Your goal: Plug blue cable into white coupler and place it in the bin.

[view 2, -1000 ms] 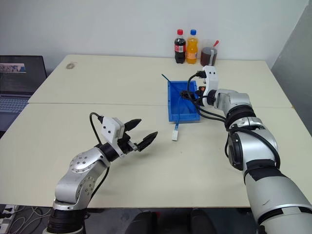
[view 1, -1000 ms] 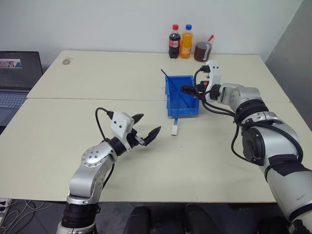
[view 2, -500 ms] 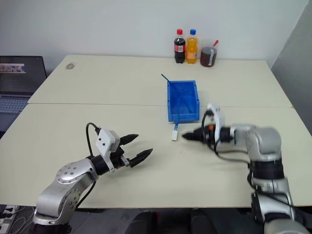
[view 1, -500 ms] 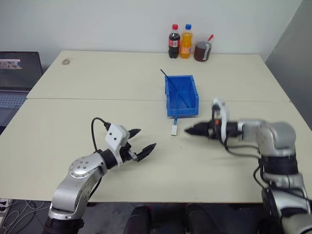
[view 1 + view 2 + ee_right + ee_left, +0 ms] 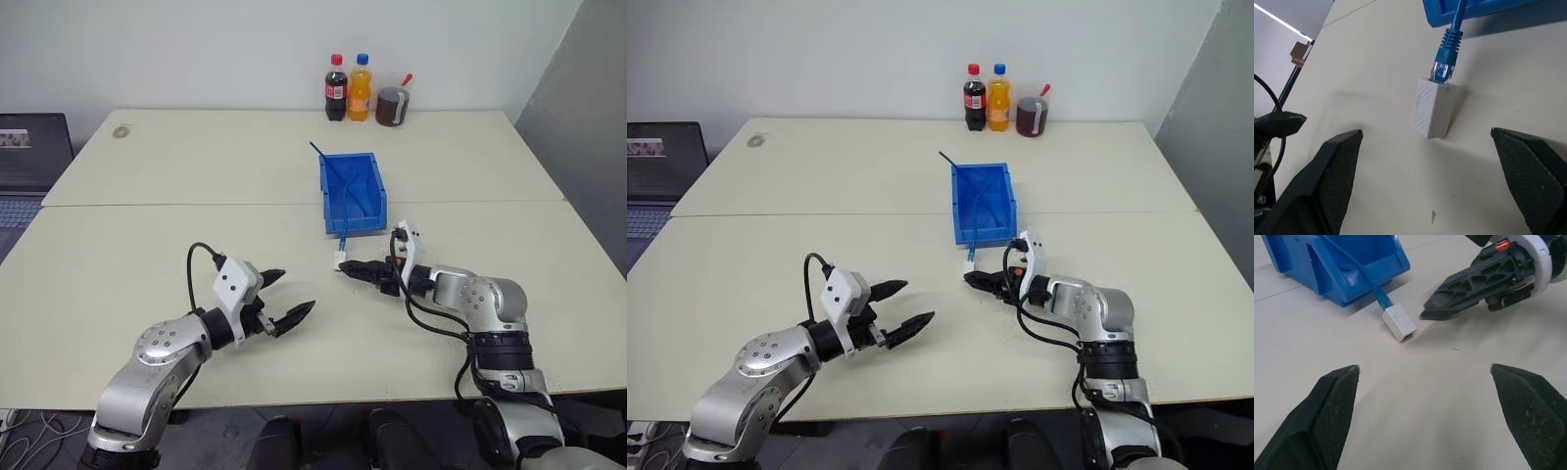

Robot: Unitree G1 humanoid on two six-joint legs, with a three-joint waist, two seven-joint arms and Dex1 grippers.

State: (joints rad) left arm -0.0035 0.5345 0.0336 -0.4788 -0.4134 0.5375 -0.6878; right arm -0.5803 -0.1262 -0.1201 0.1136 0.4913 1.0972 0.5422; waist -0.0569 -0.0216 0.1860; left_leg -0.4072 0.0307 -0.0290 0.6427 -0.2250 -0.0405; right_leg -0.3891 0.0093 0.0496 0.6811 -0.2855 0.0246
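The right claw (image 5: pixel 345 268) had swung down from the bin (image 5: pixel 370 211) to the plugged white coupler (image 5: pixel 337 261), wide and empty, likely to grasp it.

The bin (image 5: pixel 355 192) is set near the middle of the surface (image 5: pixel 196 186). The blue cable (image 5: pixel 345 223) is led from inside the bin over its near lip, with its plug seated in the white coupler (image 5: pixel 337 260), which is laid on the surface just before the bin. Three drink containers (image 5: pixel 361 90) are stood at the far edge, behind the bin. A laptop (image 5: pixel 29 157) is placed off the left side.
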